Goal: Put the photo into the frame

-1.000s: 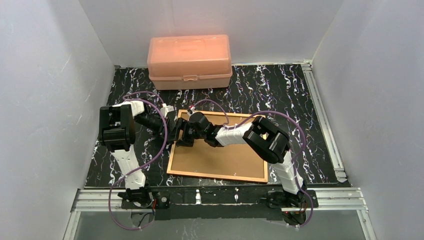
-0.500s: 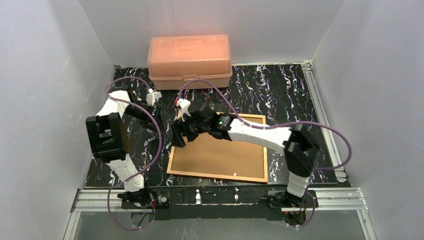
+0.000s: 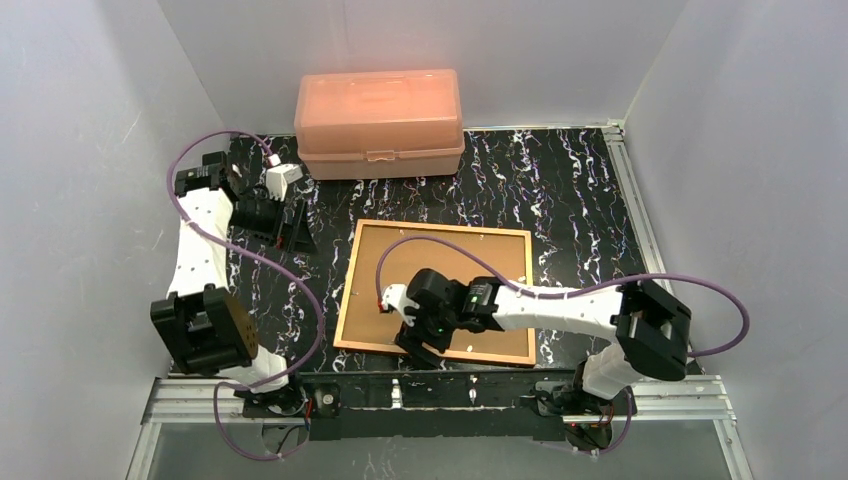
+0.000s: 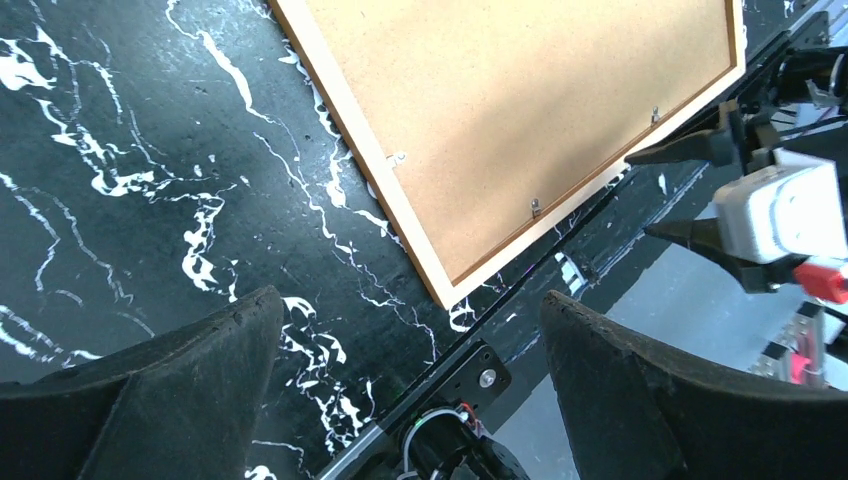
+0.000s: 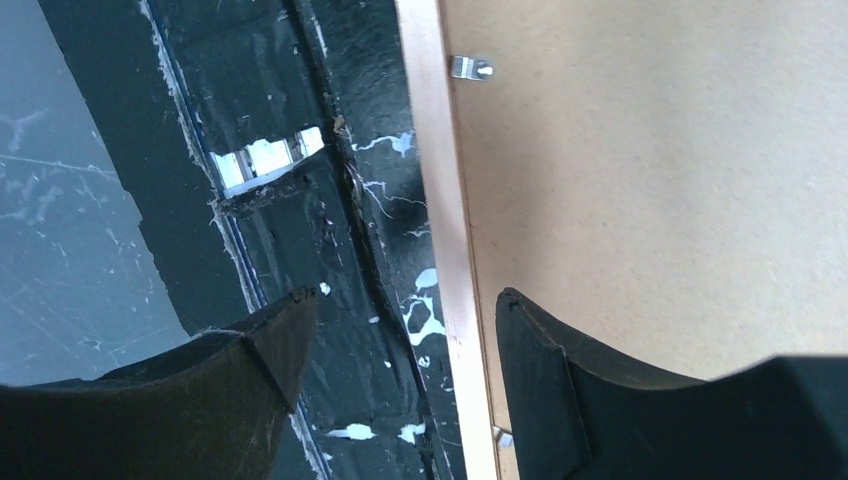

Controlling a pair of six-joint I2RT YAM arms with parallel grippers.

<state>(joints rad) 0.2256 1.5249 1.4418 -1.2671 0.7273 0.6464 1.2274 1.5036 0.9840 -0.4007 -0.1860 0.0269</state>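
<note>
The frame point(image 3: 345, 300) lies face down on the table, its thin orange-brown border around a brown backing board point(image 3: 450, 268). The photo is hidden. My right gripper point(image 3: 415, 348) is low at the frame's near edge. In the right wrist view it point(image 5: 405, 297) is open, the frame's border strip point(image 5: 445, 200) passing between the jaws, one finger over the backing board point(image 5: 650, 200). My left gripper point(image 3: 292, 232) hangs wide open at the far left, away from the frame. In the left wrist view it point(image 4: 410, 300) has nothing between its fingers, and the frame's corner point(image 4: 440, 290) lies below.
A pink translucent plastic box point(image 3: 379, 122) stands at the back of the black marbled table point(image 3: 560, 180). Small metal clips point(image 5: 470, 67) sit along the inside of the frame's border. An aluminium rail point(image 3: 450, 385) runs along the near edge. White walls close in both sides.
The left gripper left the middle of the frame's left side, swung back to the far left and opened wide. The right gripper moved from there down the left side to the frame's near edge.
</note>
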